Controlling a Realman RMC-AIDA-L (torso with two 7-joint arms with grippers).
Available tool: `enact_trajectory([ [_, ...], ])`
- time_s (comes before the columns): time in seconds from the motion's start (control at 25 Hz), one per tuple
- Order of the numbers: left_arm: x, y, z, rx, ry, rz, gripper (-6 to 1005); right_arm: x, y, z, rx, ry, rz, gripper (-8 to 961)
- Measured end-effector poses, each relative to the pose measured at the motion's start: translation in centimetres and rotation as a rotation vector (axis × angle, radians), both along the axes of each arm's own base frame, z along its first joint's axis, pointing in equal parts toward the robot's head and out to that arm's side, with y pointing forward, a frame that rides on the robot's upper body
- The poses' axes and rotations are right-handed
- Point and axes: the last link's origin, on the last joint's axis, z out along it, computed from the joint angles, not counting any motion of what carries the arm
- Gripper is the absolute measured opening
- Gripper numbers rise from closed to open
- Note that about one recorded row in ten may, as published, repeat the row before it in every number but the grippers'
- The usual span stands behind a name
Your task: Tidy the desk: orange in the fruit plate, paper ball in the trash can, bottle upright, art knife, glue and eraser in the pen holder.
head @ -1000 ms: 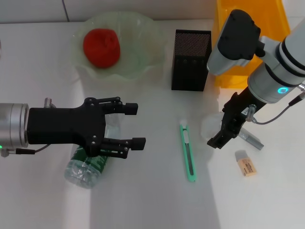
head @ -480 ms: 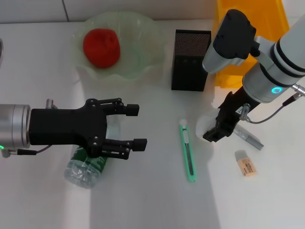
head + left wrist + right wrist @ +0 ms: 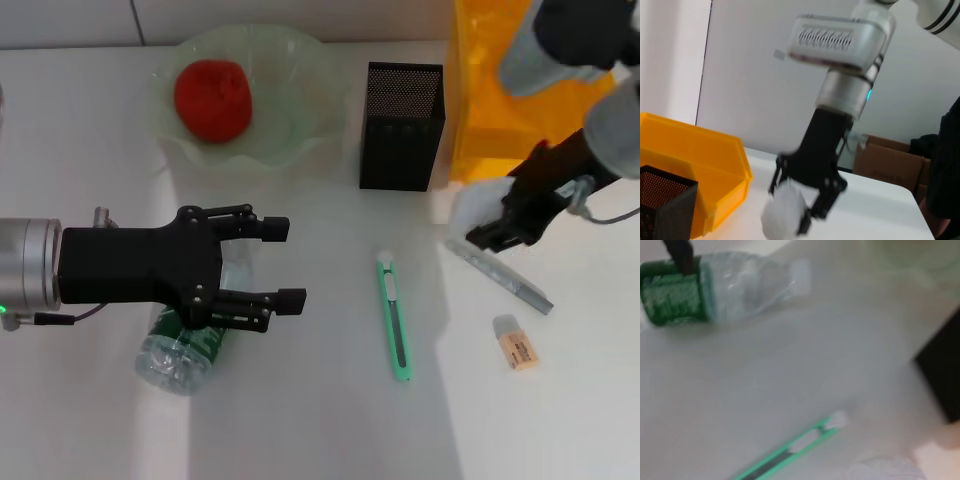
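A: Right gripper point(image 3: 490, 222)?
B: Clamped on paper ball point(image 3: 478, 205), raised beside trash can point(image 3: 510, 100); clasp plain only in left wrist view point(image 3: 797, 212).

A: Below it?
B: Glue point(image 3: 500, 274), eraser point(image 3: 516, 341), art knife point(image 3: 395, 318).

A: Left gripper point(image 3: 284, 262)?
B: Spread wide, empty, level above lying bottle point(image 3: 185, 345).

Desk items, mid-tidy

Orange point(image 3: 212, 98) sat in the plate point(image 3: 290, 135); bottle point(image 3: 185, 345) lay flat; knife point(image 3: 397, 318), glue point(image 3: 500, 277), eraser point(image 3: 516, 342) lay right.
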Motion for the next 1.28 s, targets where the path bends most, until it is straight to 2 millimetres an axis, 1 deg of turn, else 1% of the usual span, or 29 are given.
enact_trajectory([
  [0.04, 0.0, 0.0, 0.0, 0.001, 0.0, 0.0, 851, -0.5, -0.4, 2.6, 0.119, -0.015, 0.008, 484],
  [0.08, 0.0, 0.0, 0.0, 0.001, 0.0, 0.0, 850, -0.7, -0.6, 3.6, 0.174, -0.024, 0.009, 486],
  [0.12, 0.0, 0.0, 0.0, 0.001, 0.0, 0.0, 850, -0.7, -0.6, 3.6, 0.174, -0.024, 0.009, 489],
  [0.16, 0.0, 0.0, 0.0, 0.002, 0.0, 0.0, 850, -0.8, -0.7, 5.8, 0.305, -0.047, 0.009, 492],
  [0.24, 0.0, 0.1, 0.0, 0.003, 0.001, 0.0, 850, -0.5, -0.1, 7.6, 0.422, -0.051, -0.002, 498],
  [0.32, 0.1, 0.2, 0.0, 0.005, 0.002, 0.0, 850, 0.1, 0.7, 8.6, 0.497, -0.025, -0.016, 503],
  [0.36, 0.1, 0.2, 0.0, 0.006, 0.002, 0.0, 850, 0.4, 1.3, 8.8, 0.524, 0.002, -0.021, 506],
  [0.44, 0.1, 0.2, -0.1, 0.007, 0.002, 0.0, 850, 1.0, 2.3, 8.5, 0.545, 0.05, -0.033, 512],
  [0.48, 0.2, 0.3, -0.1, 0.008, 0.003, 0.0, 849, 1.0, 2.3, 8.5, 0.545, 0.05, -0.033, 514],
  [0.52, 0.2, 0.3, -0.2, 0.008, 0.003, -0.001, 849, 1.3, 2.9, 8.3, 0.551, 0.068, -0.04, 517],
  [0.56, 0.3, 0.3, -0.3, 0.006, 0.002, -0.004, 849, 1.9, 3.8, 7.7, 0.559, 0.086, -0.053, 520],
  [0.68, 0.4, 0.3, -0.3, 0.004, 0.001, -0.004, 849, 2.3, 4.9, 7.2, 0.574, 0.106, -0.064, 528],
  [0.96, 0.3, 0.3, -0.3, 0.007, -0.002, 0.003, 848, 2.2, 5.6, 7.0, 0.603, 0.122, -0.045, 548],
  [1.16, 0.3, 0.6, -0.3, 0.015, 0.005, 0.019, 848, 2.7, 5.5, 6.8, 0.603, 0.153, -0.051, 758],
  [1.28, 0.2, 0.9, -0.3, 0.016, 0.01, 0.038, 847, 2.9, 5.1, 6.8, 0.59, 0.196, -0.054, 782],
])
